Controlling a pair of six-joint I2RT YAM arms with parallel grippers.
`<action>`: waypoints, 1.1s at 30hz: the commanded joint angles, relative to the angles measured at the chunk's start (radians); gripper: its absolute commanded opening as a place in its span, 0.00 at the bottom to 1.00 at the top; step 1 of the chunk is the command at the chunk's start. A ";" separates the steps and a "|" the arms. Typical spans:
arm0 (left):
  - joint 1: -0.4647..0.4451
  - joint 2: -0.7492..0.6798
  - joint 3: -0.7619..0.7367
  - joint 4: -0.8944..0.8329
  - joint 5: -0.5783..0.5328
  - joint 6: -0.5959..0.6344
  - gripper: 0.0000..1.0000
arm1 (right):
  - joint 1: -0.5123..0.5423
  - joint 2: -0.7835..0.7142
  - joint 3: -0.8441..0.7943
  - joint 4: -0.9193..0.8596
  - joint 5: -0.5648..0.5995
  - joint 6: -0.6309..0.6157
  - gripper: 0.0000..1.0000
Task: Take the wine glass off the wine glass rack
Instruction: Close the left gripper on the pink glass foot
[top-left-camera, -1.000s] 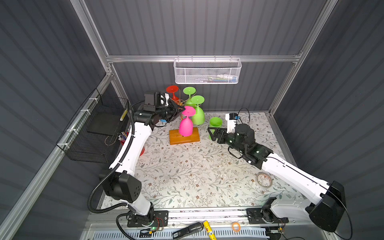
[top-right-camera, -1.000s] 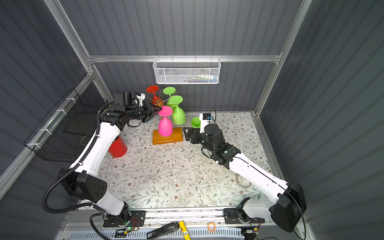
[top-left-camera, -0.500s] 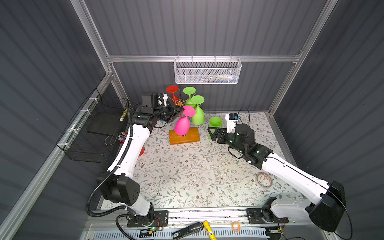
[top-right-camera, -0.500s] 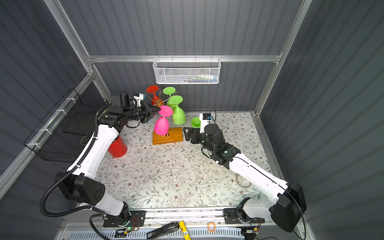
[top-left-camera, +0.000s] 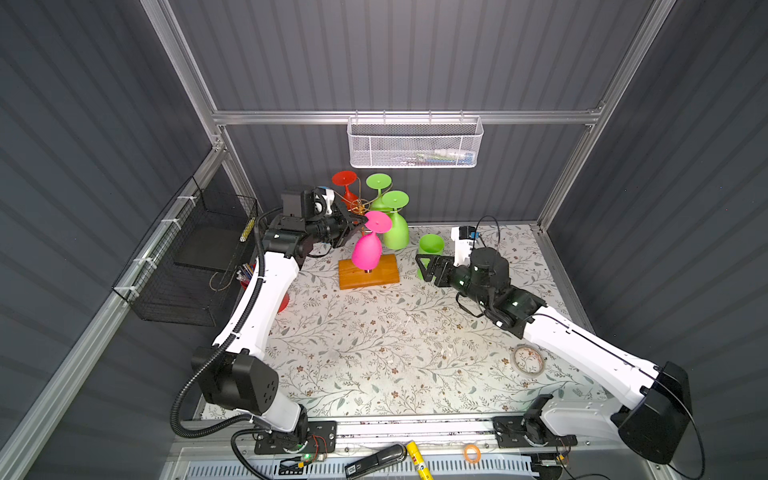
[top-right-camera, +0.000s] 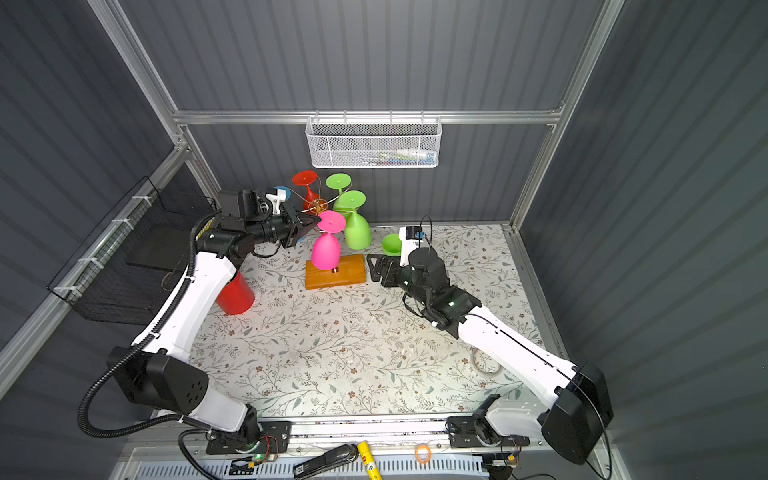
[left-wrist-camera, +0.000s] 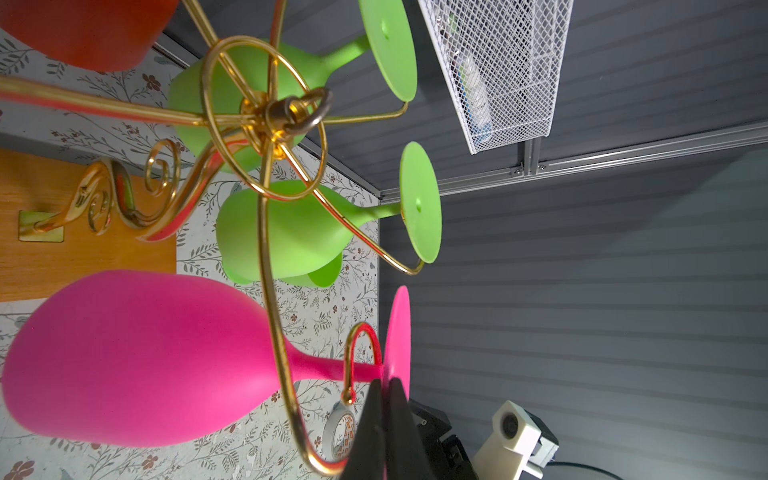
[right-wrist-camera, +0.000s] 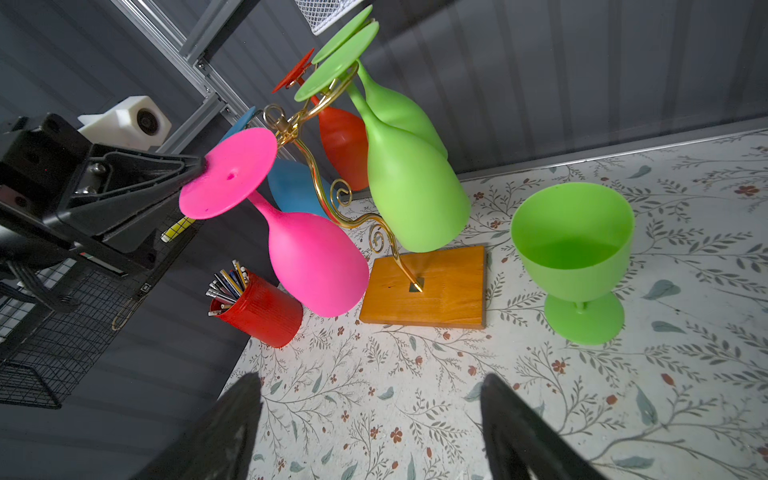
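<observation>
Pink wine glass (top-left-camera: 366, 249) bowl-down and tilted on the wine glass rack (left-wrist-camera: 266, 112), stem threaded through 1 curled gold hook, bowl near the orange wooden base (top-left-camera: 386, 272). Left gripper (left-wrist-camera: 384, 388) pinched narrow on the rim of the pink foot, its fingers largely cut off by the frame edge in the left wrist view. Right gripper (right-wrist-camera: 370, 384) spread wide, holding nothing, high over the table right of the base; only 2 dark blurred finger ends in its own view.

Blue glass (right-wrist-camera: 291, 187) almost wholly hidden behind the left gripper in both top views. Red pen cup (top-right-camera: 235, 297) half covered by the left arm. Contents of the white mesh basket (top-left-camera: 415, 145) too small to make out.

Green glasses (top-left-camera: 395, 232) and 1 red glass (top-left-camera: 345, 179) crowded on the far hooks, close to the back wall. Upright green goblet (right-wrist-camera: 573, 257) near the right gripper. Black wire basket (top-left-camera: 187, 257) close on the left wall. Tape roll (top-left-camera: 528, 360) beside the right arm. Open floral tablecloth (top-left-camera: 374, 353) in front of the rack
</observation>
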 joint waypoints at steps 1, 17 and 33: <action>0.006 -0.036 -0.014 0.035 0.027 -0.016 0.00 | 0.003 -0.014 -0.004 0.005 0.013 -0.010 0.83; 0.024 -0.081 -0.047 0.044 0.031 -0.029 0.00 | 0.004 -0.017 -0.002 -0.003 0.023 -0.016 0.83; 0.076 -0.111 -0.075 0.033 0.047 -0.026 0.00 | 0.004 -0.003 0.012 -0.011 0.020 -0.020 0.83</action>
